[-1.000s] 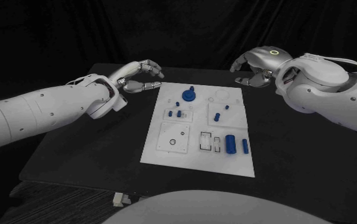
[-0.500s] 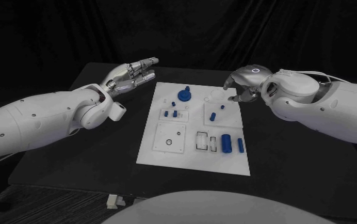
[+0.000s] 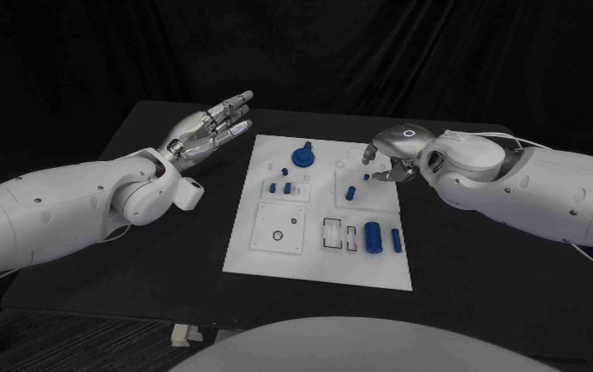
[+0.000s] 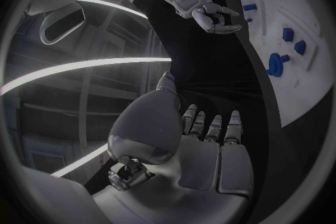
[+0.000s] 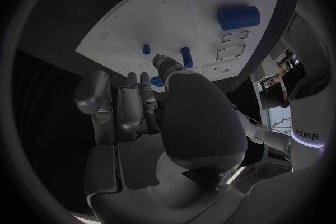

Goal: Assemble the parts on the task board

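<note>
At mid-table lies the task board (image 3: 316, 243), a flat white rectangular plate w/ small blue parts (image 3: 374, 238) on it: pegs, short cylinders, a round knobbed piece near the far end. Vs 1 s ago, right hand (image 3: 392, 154) has come in over the board's far right corner, fingers curled downward, holding nothing visible. Left hand (image 3: 206, 132) has opened flat beside the board, smooth silver fingers straight and slightly apart, empty.

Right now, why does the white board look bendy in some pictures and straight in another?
In the head view the task board has straight edges. In both wrist views the fisheye lens curves it: the board bows along the circle's rim behind the left hand, and arcs above the right hand.
</note>
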### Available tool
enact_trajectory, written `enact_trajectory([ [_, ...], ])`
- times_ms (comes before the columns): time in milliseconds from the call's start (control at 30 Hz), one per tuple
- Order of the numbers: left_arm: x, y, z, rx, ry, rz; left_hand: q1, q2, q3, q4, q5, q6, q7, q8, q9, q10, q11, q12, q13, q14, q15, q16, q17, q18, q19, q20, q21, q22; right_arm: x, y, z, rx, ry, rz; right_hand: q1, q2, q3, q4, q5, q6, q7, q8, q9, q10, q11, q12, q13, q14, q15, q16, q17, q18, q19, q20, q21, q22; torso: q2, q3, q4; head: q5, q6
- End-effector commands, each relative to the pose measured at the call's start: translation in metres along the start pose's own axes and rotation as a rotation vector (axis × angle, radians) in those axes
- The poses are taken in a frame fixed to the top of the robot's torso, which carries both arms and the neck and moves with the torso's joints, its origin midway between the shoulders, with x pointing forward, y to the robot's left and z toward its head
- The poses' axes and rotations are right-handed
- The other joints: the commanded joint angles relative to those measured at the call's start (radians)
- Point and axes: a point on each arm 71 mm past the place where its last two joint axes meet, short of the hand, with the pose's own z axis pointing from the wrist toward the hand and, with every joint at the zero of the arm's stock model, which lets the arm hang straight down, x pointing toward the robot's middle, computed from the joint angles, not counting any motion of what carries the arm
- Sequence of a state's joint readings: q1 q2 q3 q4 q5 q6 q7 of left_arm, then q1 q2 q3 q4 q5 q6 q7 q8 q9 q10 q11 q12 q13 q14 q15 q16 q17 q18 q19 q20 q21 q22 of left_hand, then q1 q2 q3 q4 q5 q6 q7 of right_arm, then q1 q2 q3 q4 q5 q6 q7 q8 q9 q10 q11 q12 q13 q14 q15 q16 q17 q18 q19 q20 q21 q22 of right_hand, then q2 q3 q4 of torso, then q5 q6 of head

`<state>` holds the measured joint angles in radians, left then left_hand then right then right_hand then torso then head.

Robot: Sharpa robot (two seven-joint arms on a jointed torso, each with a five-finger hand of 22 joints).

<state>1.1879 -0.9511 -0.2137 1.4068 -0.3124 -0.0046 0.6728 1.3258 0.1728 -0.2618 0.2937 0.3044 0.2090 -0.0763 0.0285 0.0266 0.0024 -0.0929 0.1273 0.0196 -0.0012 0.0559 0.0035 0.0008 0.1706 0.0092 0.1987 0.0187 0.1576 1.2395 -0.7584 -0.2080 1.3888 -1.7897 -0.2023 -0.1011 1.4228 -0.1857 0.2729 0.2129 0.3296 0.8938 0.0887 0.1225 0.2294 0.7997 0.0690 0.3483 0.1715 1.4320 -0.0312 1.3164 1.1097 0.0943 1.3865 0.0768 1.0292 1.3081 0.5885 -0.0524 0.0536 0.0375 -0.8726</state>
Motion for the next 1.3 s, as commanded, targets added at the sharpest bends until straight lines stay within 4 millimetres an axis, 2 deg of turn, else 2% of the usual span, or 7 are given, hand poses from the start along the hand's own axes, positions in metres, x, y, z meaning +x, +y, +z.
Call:
enact_trajectory([
  [33, 0.001, -0.011, -0.001, 0.154, -0.005, -0.077, 0.018, 0.003, 0.002, -0.002, 0.015, 0.006, 0.009, -0.002, 0.000, 0.000, 0.026, 0.008, 0.001, 0.001, 0.017, -0.004, -0.001, 0.007, 0.002, 0.014, -0.002, -0.003, 0.003, 0.003, 0.002, -0.037, -0.024, -0.007, 0.009, 0.003, 0.013, -0.006, 0.009, 0.012, 0.001, -0.003, 0.001, 0.024, -0.001, 0.005, -0.005, 0.005, -0.001, 0.006, 0.002, 0.003, 0.011, -0.001, 0.006, 0.135, -0.002, 0.0008, -0.0009, -0.003, 0.000],
  [200, 0.002, -0.009, -0.001, 0.145, 0.004, -0.091, 0.033, 0.013, 0.005, -0.003, 0.035, 0.019, 0.025, -0.001, 0.002, 0.002, 0.044, 0.016, 0.002, 0.001, 0.027, -0.004, -0.001, 0.008, 0.003, 0.028, -0.002, -0.006, 0.009, 0.005, 0.005, -0.045, -0.022, -0.004, 0.014, 0.003, 0.032, -0.018, 0.035, 0.016, 0.000, -0.006, 0.002, 0.046, 0.001, 0.002, -0.014, 0.007, -0.001, 0.006, 0.003, 0.002, 0.013, -0.002, 0.010, 0.136, -0.003, 0.0017, -0.0024, -0.004, 0.000],
  [367, 0.002, -0.008, -0.001, 0.135, 0.009, -0.099, 0.060, 0.016, 0.011, -0.005, 0.060, 0.036, 0.038, 0.002, 0.004, 0.003, 0.051, 0.024, 0.003, 0.001, 0.029, -0.004, -0.001, 0.009, 0.006, 0.038, 0.000, 0.000, 0.013, 0.005, 0.009, -0.048, -0.016, -0.005, 0.014, 0.000, 0.061, -0.032, 0.067, 0.014, -0.006, -0.013, 0.000, 0.068, 0.002, -0.006, -0.025, 0.006, -0.001, 0.005, 0.000, 0.002, 0.013, -0.002, 0.010, 0.136, -0.003, 0.0019, -0.0031, 0.003, 0.000],
  [400, 0.002, -0.008, -0.001, 0.132, 0.010, -0.099, 0.063, 0.017, 0.012, -0.005, 0.062, 0.039, 0.041, 0.002, 0.004, 0.003, 0.053, 0.024, 0.003, 0.001, 0.030, -0.004, -0.001, 0.009, 0.007, 0.040, 0.000, 0.002, 0.014, 0.005, 0.010, -0.048, -0.016, -0.005, 0.014, 0.001, 0.067, -0.033, 0.070, 0.015, -0.006, -0.013, 0.000, 0.073, 0.003, -0.007, -0.026, 0.006, -0.001, 0.005, 0.000, 0.002, 0.012, -0.002, 0.008, 0.136, -0.003, 0.0009, -0.0024, 0.003, 0.000],
  [900, 0.001, -0.004, -0.003, 0.109, 0.021, -0.111, 0.121, 0.022, 0.024, -0.012, 0.116, 0.076, 0.063, 0.007, 0.008, 0.005, 0.085, 0.049, 0.005, 0.027, 0.057, 0.009, 0.009, 0.011, 0.036, 0.070, 0.014, 0.058, 0.025, 0.007, 0.020, -0.054, -0.004, 0.015, 0.008, 0.012, 0.116, -0.047, 0.091, 0.045, -0.009, -0.006, 0.005, 0.101, 0.007, -0.018, -0.040, 0.007, 0.001, 0.007, 0.003, 0.002, 0.012, -0.001, 0.012, 0.137, -0.003, 0.0001, -0.0013, 0.007, 0.000],
  [1000, 0.000, -0.004, -0.003, 0.108, 0.020, -0.111, 0.128, 0.021, 0.025, -0.012, 0.122, 0.082, 0.066, 0.008, 0.008, 0.007, 0.089, 0.055, 0.006, 0.034, 0.059, 0.013, 0.011, 0.012, 0.042, 0.073, 0.017, 0.066, 0.028, 0.007, 0.021, -0.053, 0.008, 0.022, 0.006, 0.012, 0.137, -0.060, 0.101, 0.070, 0.003, 0.005, 0.011, 0.117, 0.005, -0.022, -0.046, 0.009, 0.000, 0.011, 0.008, 0.002, 0.012, -0.001, 0.015, 0.137, -0.003, -0.0014, -0.0016, 0.007, 0.000],
  [1300, 0.000, -0.001, -0.004, 0.099, 0.020, -0.113, 0.141, 0.022, 0.027, -0.013, 0.137, 0.088, 0.069, 0.008, 0.009, 0.010, 0.102, 0.066, 0.007, 0.047, 0.069, 0.021, 0.015, 0.012, 0.057, 0.081, 0.023, 0.085, 0.033, 0.007, 0.022, -0.053, 0.022, 0.029, -0.011, 0.013, 0.151, -0.082, 0.091, 0.114, 0.001, 0.028, 0.035, 0.171, -0.001, -0.019, -0.050, 0.008, -0.003, 0.012, 0.009, 0.002, 0.012, -0.004, 0.020, 0.137, -0.003, -0.0016, -0.0013, 0.005, 0.000],
])
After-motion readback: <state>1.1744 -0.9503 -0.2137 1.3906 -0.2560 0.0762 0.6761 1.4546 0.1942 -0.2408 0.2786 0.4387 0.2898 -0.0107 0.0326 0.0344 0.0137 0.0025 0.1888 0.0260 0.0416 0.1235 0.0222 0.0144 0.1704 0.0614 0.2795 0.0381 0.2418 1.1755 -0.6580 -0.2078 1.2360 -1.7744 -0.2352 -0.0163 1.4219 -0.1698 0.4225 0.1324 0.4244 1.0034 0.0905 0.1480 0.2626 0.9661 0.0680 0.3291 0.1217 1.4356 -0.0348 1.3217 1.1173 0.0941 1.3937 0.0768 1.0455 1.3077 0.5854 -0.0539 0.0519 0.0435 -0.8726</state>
